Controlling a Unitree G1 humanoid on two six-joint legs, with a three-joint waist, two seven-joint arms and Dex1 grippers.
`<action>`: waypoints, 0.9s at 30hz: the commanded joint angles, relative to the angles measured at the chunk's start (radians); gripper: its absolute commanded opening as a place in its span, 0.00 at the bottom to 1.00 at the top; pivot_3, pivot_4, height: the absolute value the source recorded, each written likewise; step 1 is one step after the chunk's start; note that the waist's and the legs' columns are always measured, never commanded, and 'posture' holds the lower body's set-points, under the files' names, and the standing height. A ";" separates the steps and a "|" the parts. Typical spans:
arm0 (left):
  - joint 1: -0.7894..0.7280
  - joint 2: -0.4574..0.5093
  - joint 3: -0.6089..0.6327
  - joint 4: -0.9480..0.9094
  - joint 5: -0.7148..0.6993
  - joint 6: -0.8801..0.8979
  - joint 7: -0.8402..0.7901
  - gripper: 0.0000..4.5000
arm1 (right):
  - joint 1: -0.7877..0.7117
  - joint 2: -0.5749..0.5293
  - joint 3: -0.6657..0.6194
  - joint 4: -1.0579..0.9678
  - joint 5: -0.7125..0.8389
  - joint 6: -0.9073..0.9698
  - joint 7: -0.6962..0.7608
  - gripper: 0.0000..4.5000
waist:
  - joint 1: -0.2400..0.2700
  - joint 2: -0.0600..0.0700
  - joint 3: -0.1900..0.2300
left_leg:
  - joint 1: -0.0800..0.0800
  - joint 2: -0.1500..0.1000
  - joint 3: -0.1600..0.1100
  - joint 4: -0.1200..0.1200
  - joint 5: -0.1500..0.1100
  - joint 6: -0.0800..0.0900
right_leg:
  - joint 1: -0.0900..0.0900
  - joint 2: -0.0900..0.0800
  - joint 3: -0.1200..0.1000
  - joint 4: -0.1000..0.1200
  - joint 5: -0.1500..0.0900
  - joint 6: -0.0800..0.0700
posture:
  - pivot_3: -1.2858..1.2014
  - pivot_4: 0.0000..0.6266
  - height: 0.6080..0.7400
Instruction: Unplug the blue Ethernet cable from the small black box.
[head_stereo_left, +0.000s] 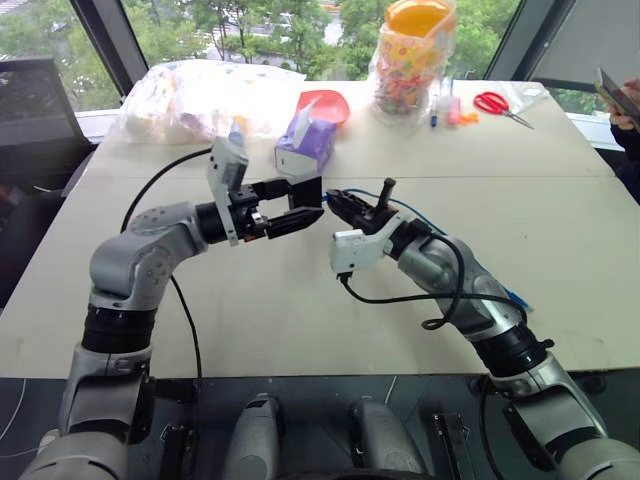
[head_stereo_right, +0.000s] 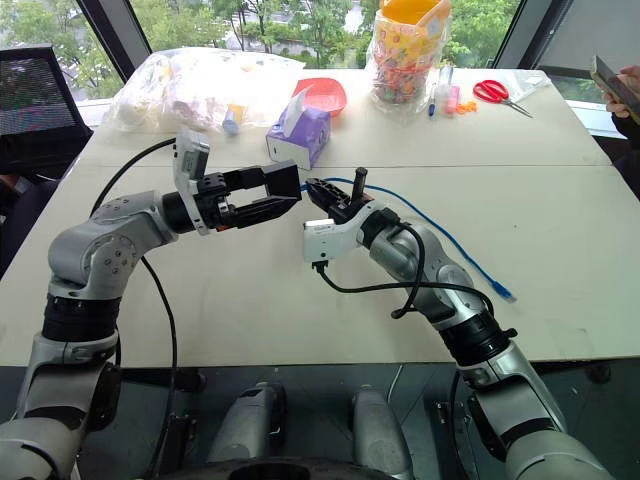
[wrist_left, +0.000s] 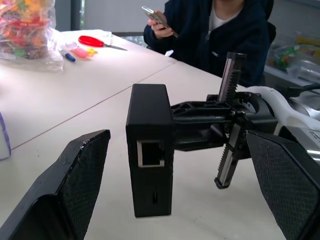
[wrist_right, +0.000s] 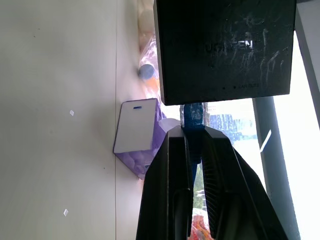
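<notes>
- While the right gripper (wrist_right: 192, 142) is pinched tight on the blue plug, the small black box (wrist_left: 150, 155) hangs on that plug, up in the air over the middle of the worktop (head_stereo_left: 300, 320).
- The blue Ethernet cable (head_stereo_right: 450, 245) runs from the plug, under the right arm, and lies across the worktop toward its right edge.
- The left gripper (head_stereo_left: 300, 205) has its 2 fingers (wrist_left: 80, 170) wide apart, 1 on each side of the box. They do not touch it yet.
- 1 more port on the box faces the left wrist camera, and it is empty.
- I think the box is light and hard, with smooth flat sides. It could slip or twist if squeezed near a corner, so the left fingers should press flat on the 2 broad sides, near the middle.
- I think the cord is soft and bendy. Pulling on the cord itself could hurt it, so the hold on the stiff plug, right next to the box, looks like the right spot.
- The plug may have a small clip that keeps it in. I cannot see that clip, so a hard tug might not work.
- A purple tissue box (head_stereo_left: 305, 140) sits near the far edge, well away from the grippers.
</notes>
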 joint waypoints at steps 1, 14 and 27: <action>-0.008 -0.005 0.002 -0.016 0.011 -0.032 -0.015 0.73 | -0.023 -0.004 -0.024 -0.047 0.028 -0.015 0.005 0.00 | -0.001 0.000 0.000 | 0.000 0.000 0.000 0.000 0.000 0.000 | 0.000 0.000 0.000 0.000 0.000 0.000 | 0.52 0.24 0.96; 0.029 0.014 -0.022 0.021 0.071 -0.052 -0.054 0.11 | -0.054 -0.005 -0.046 -0.060 0.072 -0.014 0.042 0.00 | 0.001 0.000 0.000 | 0.000 0.000 0.000 0.000 0.000 0.000 | 0.000 0.000 0.000 0.000 0.000 0.000 | 0.52 0.24 0.96; -0.060 0.145 -0.054 0.032 0.004 0.077 -0.300 0.11 | -0.168 -0.020 -0.167 -0.247 0.994 0.734 0.784 0.89 | 0.004 0.000 0.001 | 0.000 0.001 -0.001 0.000 0.000 0.000 | 0.001 0.000 -0.002 0.000 0.000 0.000 | 0.52 0.24 0.96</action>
